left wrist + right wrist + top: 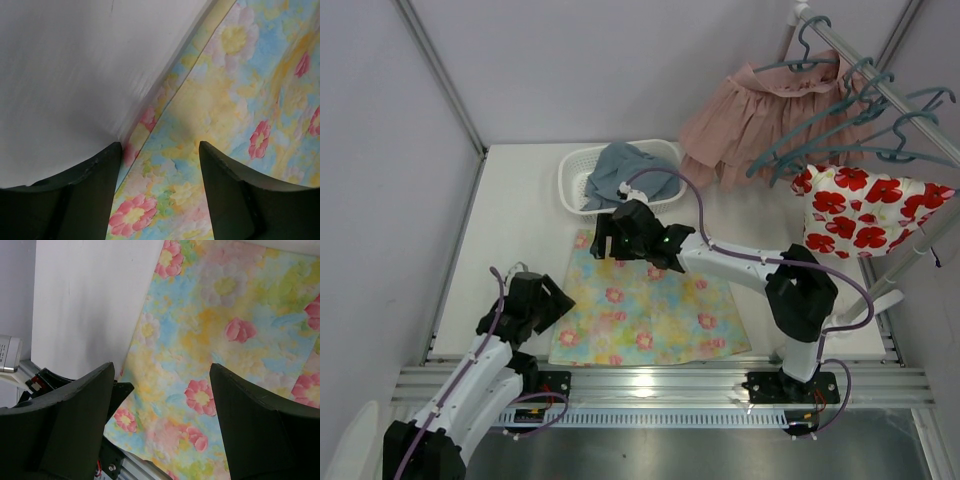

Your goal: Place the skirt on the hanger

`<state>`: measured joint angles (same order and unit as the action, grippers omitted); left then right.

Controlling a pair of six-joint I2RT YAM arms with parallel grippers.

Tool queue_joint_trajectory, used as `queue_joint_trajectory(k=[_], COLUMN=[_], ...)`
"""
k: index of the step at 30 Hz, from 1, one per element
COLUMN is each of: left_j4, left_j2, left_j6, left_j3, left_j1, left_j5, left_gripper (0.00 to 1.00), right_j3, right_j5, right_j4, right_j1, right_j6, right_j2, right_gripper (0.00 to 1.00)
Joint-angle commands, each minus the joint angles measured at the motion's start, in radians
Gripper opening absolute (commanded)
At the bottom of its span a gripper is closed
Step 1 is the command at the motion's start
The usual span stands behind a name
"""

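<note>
Progress on the task stood at its opening stage: the skirt (645, 310) lay spread flat on the table (520, 220), close to the near edge, and no part of it was lifted or draped over a hanger. The teal hangers (865, 100) hung in a group on the rail (842, 48) at the far right, well apart from the skirt, and neither arm was near them. By this judgement every step was left: gripping the cloth, raising it, carrying it to a hanger and settling it there. The left gripper (552, 298) sat low at the skirt's left edge. In the left wrist view its fingers (85, 195) stood apart, one over bare table and one over the floral cloth, so that the hem ran between them. Nothing was clamped, although the frames did not show whether the tips touched the fabric. The right gripper (605, 240) hung above the skirt's far left corner. The right wrist view showed its jaws spread wide and empty, looking down on the cloth with a clear gap beneath. The skirt therefore lay directly under both grippers and was held by neither.
</note>
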<state>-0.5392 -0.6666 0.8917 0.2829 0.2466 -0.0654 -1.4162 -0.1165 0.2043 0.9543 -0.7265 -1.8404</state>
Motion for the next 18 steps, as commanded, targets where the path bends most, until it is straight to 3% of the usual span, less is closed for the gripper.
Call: queue_joint_trajectory(k=[1,6,13,18], left_j4=[0.065,0.113,0.104,0.116], left_j2=[-0.031,-0.061,0.064,0.068], left_j6=[0.016,0.007,-0.005,-0.017], left_j3=[-0.037,-0.085,-0.123,-0.134], left_j1=[0.003,0.003,0.003,0.008], left_j5=[0.013,0.013,0.025,0.032], left_gripper=[0.68,0.61,0.46,0.40], right_j3=[-0.044,-0.127,-0.398,-0.575], right_j5=[-0.026,-0.032,-0.095,-0.150], right_j4=[-0.019,0.000,0.108,0.219], right_j1=[-0.003,0.029,0.084,0.107], right_j6=[-0.036,-0.050,-0.063,-0.082], right_j2=[-0.010,-0.083,-0.313,-0.469], right_gripper=[0.82,0.81,0.78,0.75])
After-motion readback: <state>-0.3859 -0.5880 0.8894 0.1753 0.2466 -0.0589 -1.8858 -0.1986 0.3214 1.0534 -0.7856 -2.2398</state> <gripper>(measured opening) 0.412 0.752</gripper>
